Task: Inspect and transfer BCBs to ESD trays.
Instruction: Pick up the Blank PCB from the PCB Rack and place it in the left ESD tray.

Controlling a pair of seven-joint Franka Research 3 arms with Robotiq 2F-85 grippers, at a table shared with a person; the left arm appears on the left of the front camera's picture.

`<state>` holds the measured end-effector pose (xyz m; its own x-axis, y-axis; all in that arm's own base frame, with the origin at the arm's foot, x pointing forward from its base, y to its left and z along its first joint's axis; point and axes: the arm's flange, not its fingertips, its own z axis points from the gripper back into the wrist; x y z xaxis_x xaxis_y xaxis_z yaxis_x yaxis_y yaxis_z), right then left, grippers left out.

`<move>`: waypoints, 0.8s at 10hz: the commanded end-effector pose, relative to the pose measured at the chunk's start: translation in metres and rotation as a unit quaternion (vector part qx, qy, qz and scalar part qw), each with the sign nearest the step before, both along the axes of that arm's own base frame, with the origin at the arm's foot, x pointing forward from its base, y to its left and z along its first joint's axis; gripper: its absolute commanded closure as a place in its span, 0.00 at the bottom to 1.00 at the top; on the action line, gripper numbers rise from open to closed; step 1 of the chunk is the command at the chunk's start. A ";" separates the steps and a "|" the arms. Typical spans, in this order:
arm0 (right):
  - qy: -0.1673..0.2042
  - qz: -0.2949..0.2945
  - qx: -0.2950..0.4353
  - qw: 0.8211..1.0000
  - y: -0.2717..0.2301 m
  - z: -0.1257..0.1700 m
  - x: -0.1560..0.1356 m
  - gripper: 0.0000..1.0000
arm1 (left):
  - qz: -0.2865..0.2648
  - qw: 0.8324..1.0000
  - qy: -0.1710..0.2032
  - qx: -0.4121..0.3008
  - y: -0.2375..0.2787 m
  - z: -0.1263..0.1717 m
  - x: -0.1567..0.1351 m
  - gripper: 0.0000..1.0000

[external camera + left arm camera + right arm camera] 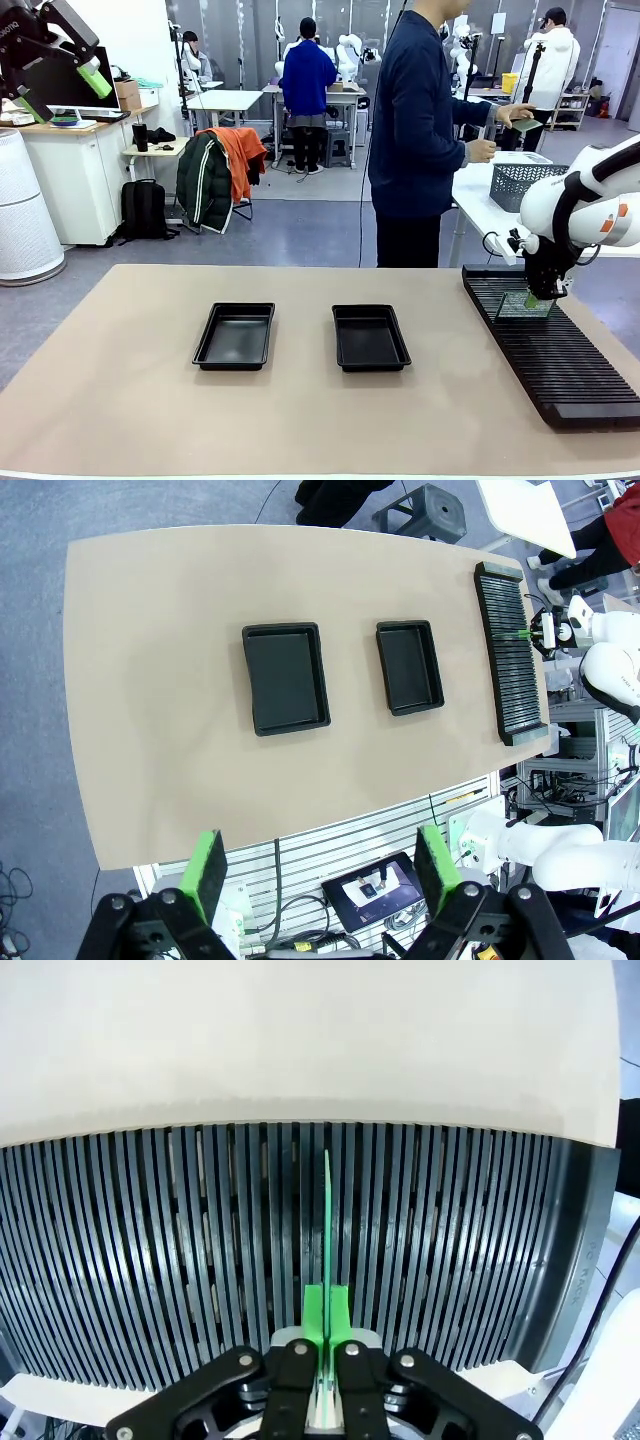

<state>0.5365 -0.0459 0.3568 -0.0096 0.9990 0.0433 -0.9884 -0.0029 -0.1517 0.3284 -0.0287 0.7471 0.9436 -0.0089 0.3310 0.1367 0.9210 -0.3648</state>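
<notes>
Two empty black ESD trays lie side by side mid-table, the left tray (235, 336) (286, 677) and the right tray (370, 338) (409, 667). My right gripper (537, 297) (327, 1312) is shut on the top edge of a green BCB (524, 306) (327, 1220), which stands upright in a slot of the black ribbed rack (565, 365) (150, 1230). The right wrist view shows the board edge-on. My left gripper (60, 90) (320, 870) is raised high at the far left, open and holding nothing.
The rack (510, 650) runs along the table's right side. A person (415, 130) stands beyond the far edge, turned toward a white side table with a grey mesh basket (525, 183), with a small green board (527, 125) in one hand.
</notes>
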 end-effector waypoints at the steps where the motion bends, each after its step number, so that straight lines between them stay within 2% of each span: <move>1: -0.007 -0.004 -0.014 1.000 0.003 -0.002 0.001 1.00 | 0.001 1.000 0.000 0.002 0.000 -0.001 0.000 0.00; 8: 0.000 0.001 -0.002 1.000 0.000 0.000 0.000 1.00 | 0.001 1.000 0.000 0.002 0.000 -0.001 0.000 0.00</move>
<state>0.5366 -0.0456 0.3571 -0.0099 0.9991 0.0405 -0.9886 -0.0037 -0.1504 0.3284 -0.0287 0.7471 0.9436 -0.0089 0.3310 0.1367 0.9210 -0.3648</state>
